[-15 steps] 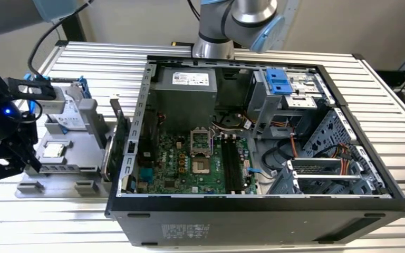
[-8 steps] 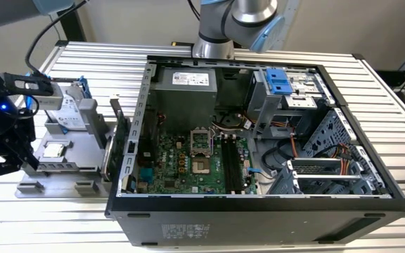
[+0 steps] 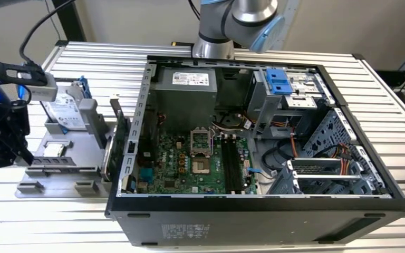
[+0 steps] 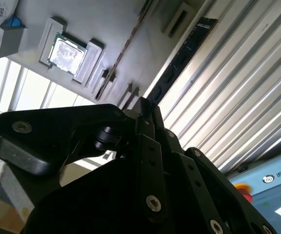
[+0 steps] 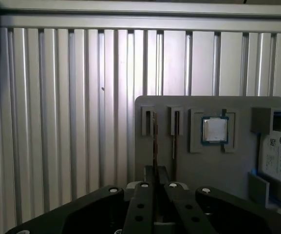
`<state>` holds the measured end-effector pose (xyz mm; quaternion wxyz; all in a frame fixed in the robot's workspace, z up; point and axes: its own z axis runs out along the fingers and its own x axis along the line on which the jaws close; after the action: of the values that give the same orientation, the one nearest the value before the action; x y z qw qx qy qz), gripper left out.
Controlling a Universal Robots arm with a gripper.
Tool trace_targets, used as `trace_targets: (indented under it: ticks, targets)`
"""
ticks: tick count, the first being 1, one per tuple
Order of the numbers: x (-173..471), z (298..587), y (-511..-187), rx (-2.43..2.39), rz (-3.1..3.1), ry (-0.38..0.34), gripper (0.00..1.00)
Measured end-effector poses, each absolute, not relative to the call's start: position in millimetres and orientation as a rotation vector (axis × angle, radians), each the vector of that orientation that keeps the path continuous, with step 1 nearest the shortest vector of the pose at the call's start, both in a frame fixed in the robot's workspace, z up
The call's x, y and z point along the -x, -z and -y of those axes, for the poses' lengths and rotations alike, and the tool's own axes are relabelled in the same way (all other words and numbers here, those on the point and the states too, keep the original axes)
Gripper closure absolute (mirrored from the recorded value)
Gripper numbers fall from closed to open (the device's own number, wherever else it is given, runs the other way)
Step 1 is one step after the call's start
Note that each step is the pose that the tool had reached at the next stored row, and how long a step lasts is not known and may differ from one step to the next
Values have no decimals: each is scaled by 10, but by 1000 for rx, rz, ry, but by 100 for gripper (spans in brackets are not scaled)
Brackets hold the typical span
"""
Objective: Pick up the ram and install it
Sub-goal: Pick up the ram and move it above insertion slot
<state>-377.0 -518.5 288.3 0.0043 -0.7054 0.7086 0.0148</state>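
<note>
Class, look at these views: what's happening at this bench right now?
A robot arm's gripper is down at the grey parts tray beside the open computer case. It holds the ram, which is lifted out of its tray slot. The motherboard's black memory slots look empty, so nothing is installed yet.

Open computer case [image 3: 259, 213] lies on slatted aluminium table [image 3: 392, 100], motherboard [image 3: 181, 168] facing up, grey power supply [image 3: 185, 95] behind it. At the exterior view's left, grey holder tray [image 3: 51, 176] carries hard drive [image 3: 69, 113]; square CPU chip [image 5: 214, 130] sits in a recess.
</note>
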Motion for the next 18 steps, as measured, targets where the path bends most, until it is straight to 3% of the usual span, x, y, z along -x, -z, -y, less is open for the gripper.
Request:
trace_targets:
  ticks: [18]
  targets:
    - [3772,5185,-3133,2210,-2220,-46,100]
